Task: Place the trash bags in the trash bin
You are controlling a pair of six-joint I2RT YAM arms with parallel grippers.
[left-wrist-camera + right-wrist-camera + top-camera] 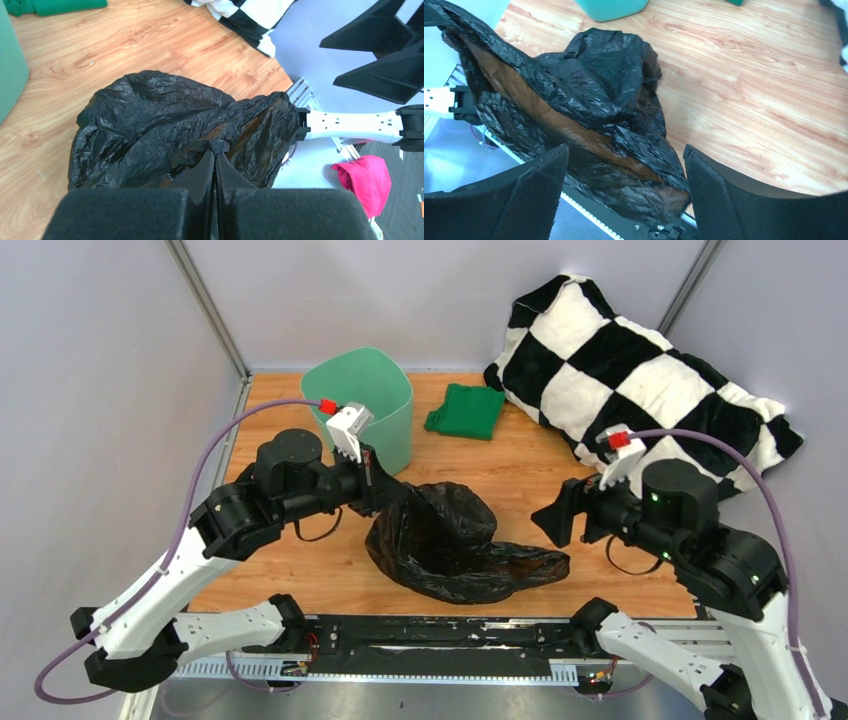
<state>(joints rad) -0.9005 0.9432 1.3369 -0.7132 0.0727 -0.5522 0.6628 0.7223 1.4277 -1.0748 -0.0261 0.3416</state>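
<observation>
1. Step in hand is taking hold of the bag; the left gripper (216, 152) pinches a fold at the left edge of the black trash bag (450, 540), which hangs crumpled over the table (560, 460) near centre, just near-right of the mint-green trash bin (392, 425);
2. The right gripper (625, 150) is spread and empty, just right of the bag's tail;
3. Next move, as I judge it: regrip the fold with the left gripper, close the right one on the bag's other edge; the limp plastic may drag;
4. Count: one bag; one bin; one green cloth (465, 412); one chequered pillow (620, 370); two grippers
</observation>
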